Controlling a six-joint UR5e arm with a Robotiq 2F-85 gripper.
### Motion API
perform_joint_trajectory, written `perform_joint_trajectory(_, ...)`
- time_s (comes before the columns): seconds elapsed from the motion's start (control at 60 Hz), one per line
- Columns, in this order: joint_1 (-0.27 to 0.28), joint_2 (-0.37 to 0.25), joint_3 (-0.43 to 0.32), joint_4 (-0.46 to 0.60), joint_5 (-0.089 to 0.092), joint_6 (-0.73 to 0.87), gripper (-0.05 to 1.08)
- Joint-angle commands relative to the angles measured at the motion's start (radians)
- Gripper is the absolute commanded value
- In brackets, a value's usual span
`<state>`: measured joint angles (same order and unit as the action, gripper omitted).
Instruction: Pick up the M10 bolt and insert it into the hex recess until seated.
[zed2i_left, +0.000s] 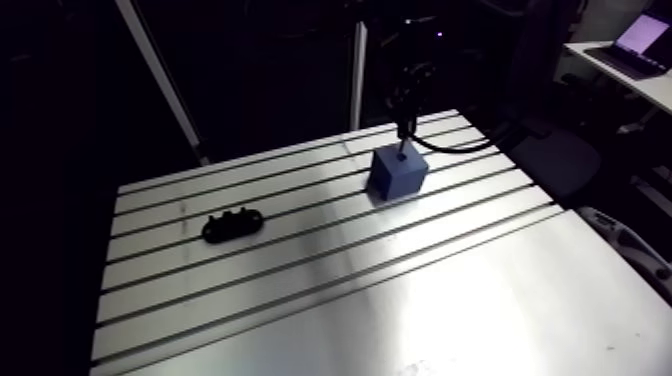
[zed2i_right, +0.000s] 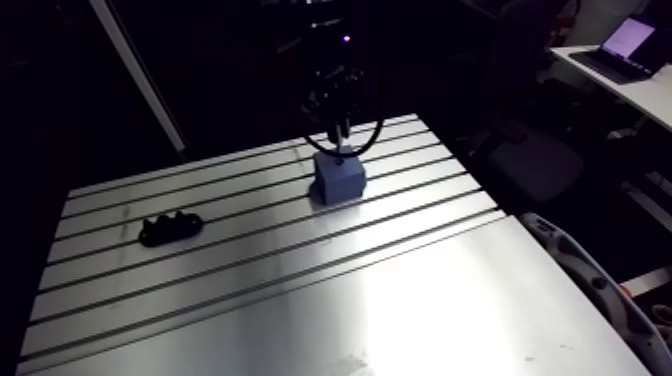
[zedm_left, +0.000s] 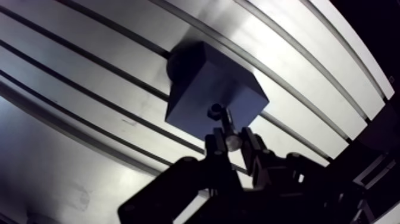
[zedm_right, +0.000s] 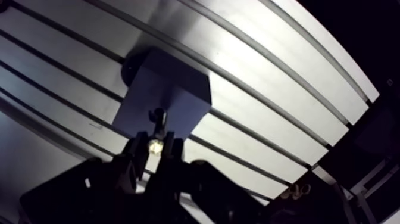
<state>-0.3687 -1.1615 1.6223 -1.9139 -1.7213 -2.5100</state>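
Observation:
A blue block (zed2i_left: 398, 176) stands on the slotted table (zed2i_left: 300, 290), toward its far right. A small dark recess (zedm_left: 214, 110) shows in the block's top face. My gripper (zedm_left: 232, 143) hangs straight above the block and is shut on the M10 bolt (zedm_left: 225, 126). The bolt's shiny head sits between the fingertips. Its shank points down, and its tip is at the recess opening. How deep the tip goes I cannot tell. In the arm view the bolt (zed2i_left: 402, 148) is a thin pin between the gripper (zed2i_left: 405, 126) and the block.
A black, lumpy holder (zed2i_left: 233, 225) lies on the table's left part, well away from the block. A light-coloured curved object (zed2i_right: 585, 270) sits just off the table's right edge.

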Motion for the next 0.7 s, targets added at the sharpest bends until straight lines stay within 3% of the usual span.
perform_joint_trajectory(0.017,-0.003,0.0,0.0,0.015,-0.002,-0.002,0.84)
perform_joint_trajectory(0.7,-0.001,0.001,0.008,0.016,0.001,-0.002,0.84)
